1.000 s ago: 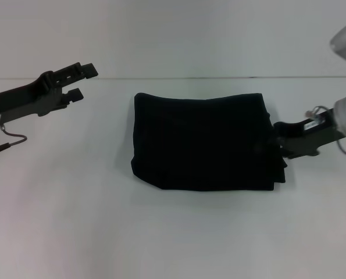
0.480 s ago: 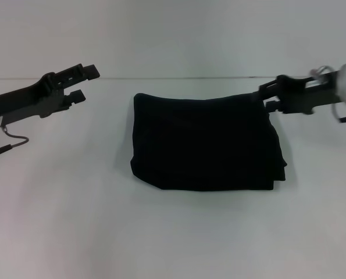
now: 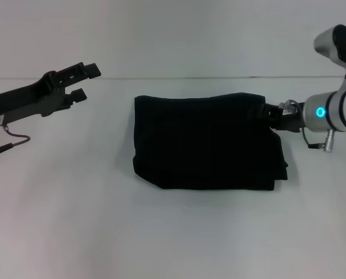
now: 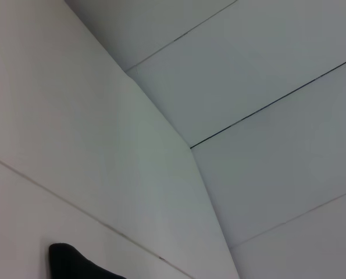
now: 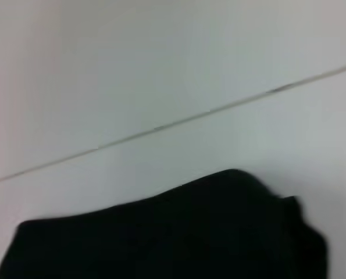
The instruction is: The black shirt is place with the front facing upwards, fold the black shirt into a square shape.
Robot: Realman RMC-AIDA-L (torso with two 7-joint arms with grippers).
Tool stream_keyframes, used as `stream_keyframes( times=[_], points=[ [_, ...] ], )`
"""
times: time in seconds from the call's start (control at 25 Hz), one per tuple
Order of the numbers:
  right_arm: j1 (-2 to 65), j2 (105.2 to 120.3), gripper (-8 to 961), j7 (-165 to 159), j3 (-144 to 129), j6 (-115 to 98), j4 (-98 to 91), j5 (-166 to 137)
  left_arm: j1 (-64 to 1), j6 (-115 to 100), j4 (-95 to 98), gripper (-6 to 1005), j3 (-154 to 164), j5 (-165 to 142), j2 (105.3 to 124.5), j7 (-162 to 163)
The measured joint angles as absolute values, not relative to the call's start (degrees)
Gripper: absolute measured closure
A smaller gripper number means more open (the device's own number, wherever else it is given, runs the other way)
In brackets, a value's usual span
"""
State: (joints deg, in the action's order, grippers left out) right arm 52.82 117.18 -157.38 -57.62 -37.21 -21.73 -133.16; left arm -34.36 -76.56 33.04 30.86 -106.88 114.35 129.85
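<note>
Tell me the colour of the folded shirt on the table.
Plain black; no lettering shows on the black shirt as folded. Clearest in the head view.

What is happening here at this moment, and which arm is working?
A two-armed robot is folding a black shirt on a white table. The shirt lies as a compact, roughly rectangular bundle. The right gripper is at the bundle's right edge, near its far corner; the fabric hides whether it grips. The left gripper hangs open off to the left, away from the shirt.

L claw (image 3: 81, 82) raised, fingers apart; R claw (image 3: 268, 114) low, centre-right.
</note>
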Motion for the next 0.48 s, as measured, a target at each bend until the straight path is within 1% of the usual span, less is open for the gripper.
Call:
stream_keyframes(
  times=[0.16, 0.28, 0.4, 0.48],
  points=[
    [52.00, 115.31, 452, -158.89, -56.13, -41.89, -24.32, -131.93, -34.37, -76.26, 33.04, 51, 30.84, -106.88, 114.34, 130.12],
    [50.75, 114.43, 449, -158.39, -53.66, -49.38, -30.37, -129.59, -34.68, -76.34, 33.04, 51, 30.86, -106.87, 114.33, 130.17],
    [50.04, 112.74, 446, -158.34, -50.56, -58.27, -35.11, -127.60, -34.72, -76.58, 33.04, 51, 30.92, -106.87, 114.12, 130.28],
    [49.87, 110.97, 444, -158.29, -47.83, -63.27, -35.82, -126.26, -34.52, -76.69, 33.04, 51, 31.13, -107.06, 113.85, 131.07]
  ],
)
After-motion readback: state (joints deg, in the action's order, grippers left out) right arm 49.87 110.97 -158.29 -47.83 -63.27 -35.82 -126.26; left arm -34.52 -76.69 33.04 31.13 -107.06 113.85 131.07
